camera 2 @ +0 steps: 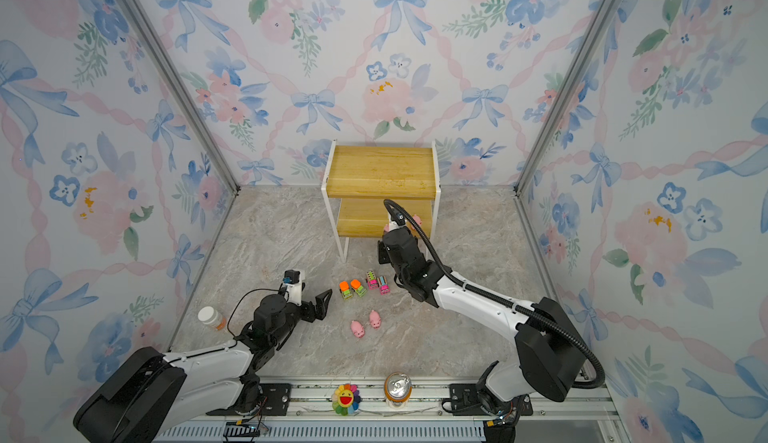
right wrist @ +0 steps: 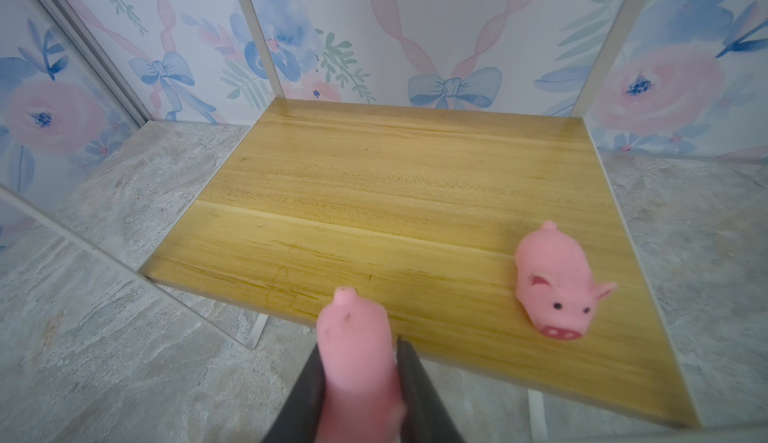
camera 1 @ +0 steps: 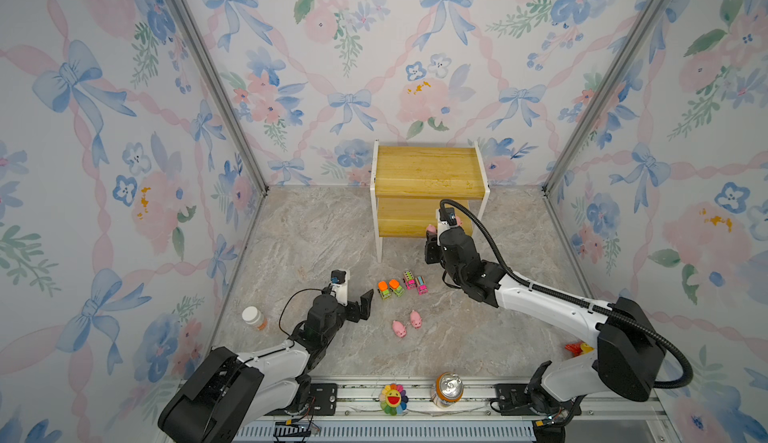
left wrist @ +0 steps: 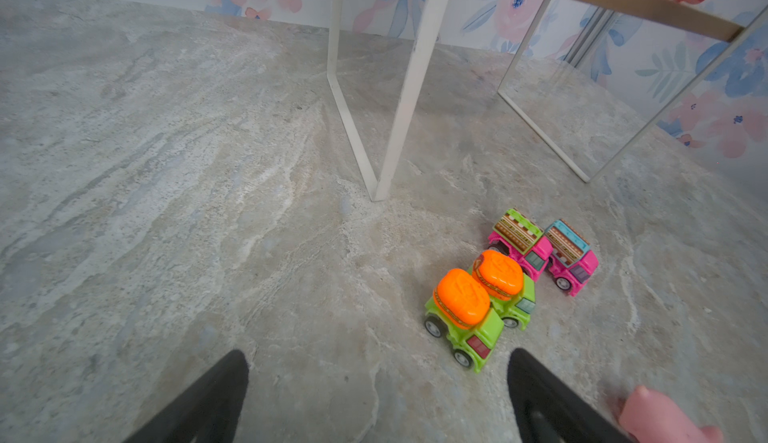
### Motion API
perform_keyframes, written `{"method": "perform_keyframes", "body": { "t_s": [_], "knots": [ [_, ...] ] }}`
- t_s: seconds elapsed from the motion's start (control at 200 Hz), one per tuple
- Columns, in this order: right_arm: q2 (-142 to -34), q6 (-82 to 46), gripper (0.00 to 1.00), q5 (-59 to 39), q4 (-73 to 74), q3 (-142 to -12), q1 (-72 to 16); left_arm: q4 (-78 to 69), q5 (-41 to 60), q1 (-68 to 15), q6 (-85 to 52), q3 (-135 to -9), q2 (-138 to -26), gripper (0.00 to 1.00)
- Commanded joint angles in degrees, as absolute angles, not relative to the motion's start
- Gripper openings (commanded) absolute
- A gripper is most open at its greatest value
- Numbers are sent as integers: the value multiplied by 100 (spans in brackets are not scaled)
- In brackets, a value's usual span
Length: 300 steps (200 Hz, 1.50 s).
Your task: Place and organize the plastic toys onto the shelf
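Our right gripper [right wrist: 359, 355] is clamped on the held pig [right wrist: 353, 324] at the near edge of the shelf [camera 1: 430, 168]. What the coming move turns on is how that pig lies against the lower board [right wrist: 374, 195]. Its long axis runs straight out from the gripper, across the board from near edge to far edge, tail end leading. Only the tail tip reaches over the near edge; the rest of the body hangs short of the board, above the bench [camera 1: 316, 233]. So the target lies ahead of the gripper, and we judge the next move to be a short push forward before the jaws part.

The shelved pig [right wrist: 552, 287] sits near the board's near right corner, snout toward the near edge, its axis roughly parallel to the held one's. It is apart from the held pig and off to its right, so a straight advance should clear it and leave the two side by side.

Our left gripper [left wrist: 378, 357] has its jaws wide apart and holds nothing. It hovers low over the bench, and the green trucks [left wrist: 463, 316] lie just ahead and slightly right of it, touching each other, with the pink trucks [left wrist: 521, 241] beyond them. This arm is plainly the nearer one for the trucks. The loose pigs [camera 1: 399, 330] rest mid-bench, between the arms.
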<state>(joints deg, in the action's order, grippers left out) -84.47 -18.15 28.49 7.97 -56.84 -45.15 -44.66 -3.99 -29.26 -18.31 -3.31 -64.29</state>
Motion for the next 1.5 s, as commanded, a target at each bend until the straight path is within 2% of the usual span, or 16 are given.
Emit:
{"method": "perform_keyframes", "body": {
  "t_s": [0.0, 0.845, 1.495],
  "knots": [
    [-8606, -2007, 29, 3209, 933, -5943, -4480, -4438, -343, -2945, -1837, -402, -6442, 98],
    [-9207, -1984, 29, 2909, 1231, -6201, -4045, -4437, -421, -2944, -1819, -396, -6475, 98],
    [-9448, -1784, 28, 2832, 1583, -6083, -4032, -4443, -505, -2944, -1784, -376, -6467, 98]
  ]
}}
